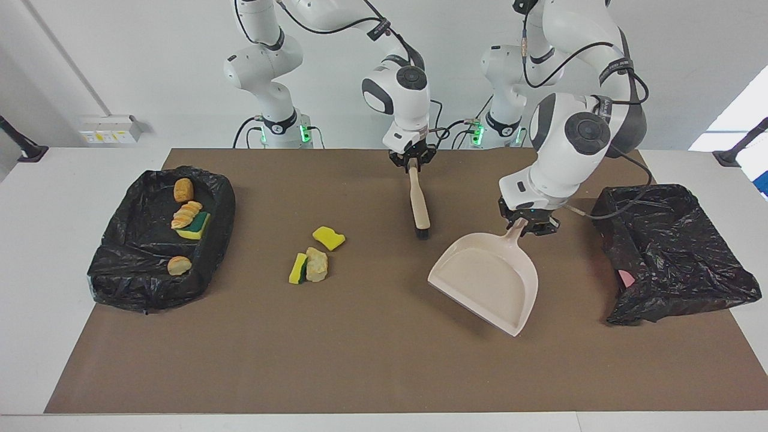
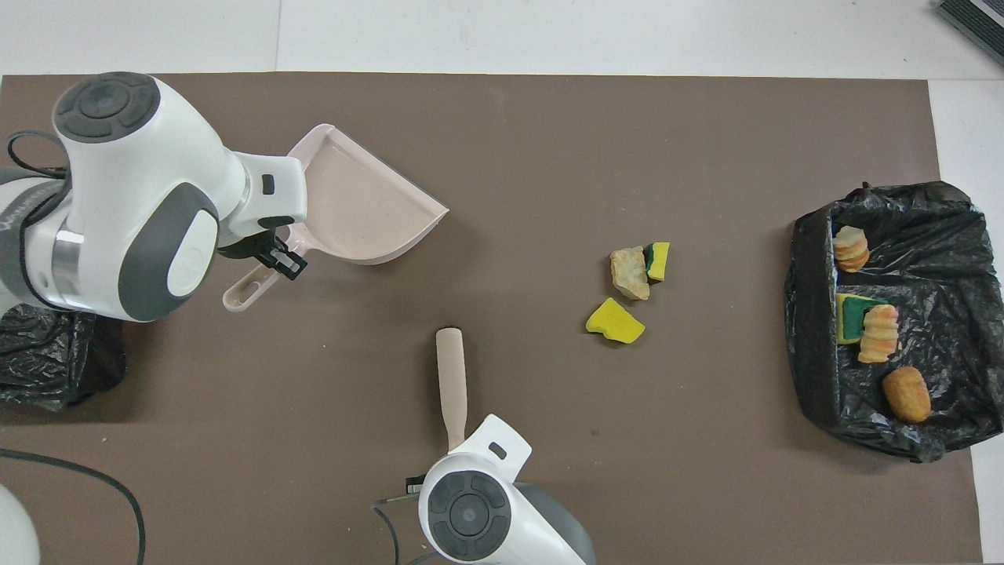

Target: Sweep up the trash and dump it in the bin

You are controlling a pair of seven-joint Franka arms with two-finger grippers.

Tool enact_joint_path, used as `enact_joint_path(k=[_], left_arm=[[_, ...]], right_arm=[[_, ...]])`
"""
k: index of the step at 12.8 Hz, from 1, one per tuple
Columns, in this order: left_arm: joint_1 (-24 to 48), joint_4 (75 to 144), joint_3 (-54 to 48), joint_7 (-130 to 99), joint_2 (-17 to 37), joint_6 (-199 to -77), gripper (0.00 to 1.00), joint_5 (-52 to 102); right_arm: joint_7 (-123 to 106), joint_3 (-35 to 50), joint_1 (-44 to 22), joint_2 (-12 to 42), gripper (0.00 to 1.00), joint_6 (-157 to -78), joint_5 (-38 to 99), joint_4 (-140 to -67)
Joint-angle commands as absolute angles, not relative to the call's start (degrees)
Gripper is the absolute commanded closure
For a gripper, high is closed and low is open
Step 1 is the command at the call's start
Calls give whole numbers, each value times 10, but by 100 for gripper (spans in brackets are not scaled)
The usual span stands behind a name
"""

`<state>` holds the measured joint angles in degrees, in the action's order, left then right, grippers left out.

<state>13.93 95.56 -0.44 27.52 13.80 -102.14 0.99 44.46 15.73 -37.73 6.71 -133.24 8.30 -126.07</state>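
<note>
A matt, dull brown sheet (image 1: 360, 360), like paper or thin mat, covers the middle of the frame; the white tabletop (image 1: 36, 300) showing at the frame edges looks smooth and faintly glossy. The beige scoop-shaped dustpan (image 1: 489, 285) at centre right looks like smooth moulded plastic with a soft sheen. The beige-handled brush (image 1: 418, 204) at upper centre has the same smooth plastic look. Crinkled, shiny black plastic film lines the bin at the frame's left (image 1: 120, 288) and the one at its right (image 1: 678, 264). The yellow sponge pieces (image 1: 328, 237) look porous and matt; the golden-brown bread chunk (image 1: 317, 264) looks rough and crusty. The arms' white shells (image 1: 564, 150) are glossy.
</note>
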Motion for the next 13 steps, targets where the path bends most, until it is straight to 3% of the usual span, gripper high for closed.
enact_joint_path(k=[1, 2, 6, 7, 9, 11, 13], left_arm=[[101, 967, -10, 354, 124, -1013, 100, -10], [86, 968, -10, 390, 124, -1013, 100, -14], [29, 975, -10, 500, 124, -1022, 100, -19], [21, 975, -10, 531, 124, -1022, 100, -26], [11, 976, -10, 607, 124, -1023, 100, -36], [10, 981, -9, 663, 123, -1023, 100, -42], [10, 989, -10, 728, 119, -1027, 100, -50]], right_arm=[[445, 162, -373, 69, 39, -1346, 95, -1261], [444, 162, -373, 70, 34, -1345, 95, -1259], [453, 162, -373, 63, 35, -1336, 95, -1255], [455, 162, -374, 61, 41, -1333, 95, -1255], [457, 162, -375, 59, 63, -1335, 96, -1257], [463, 161, -379, 57, 100, -1335, 94, -1259], [466, 161, -379, 55, 100, -1334, 87, -1258]])
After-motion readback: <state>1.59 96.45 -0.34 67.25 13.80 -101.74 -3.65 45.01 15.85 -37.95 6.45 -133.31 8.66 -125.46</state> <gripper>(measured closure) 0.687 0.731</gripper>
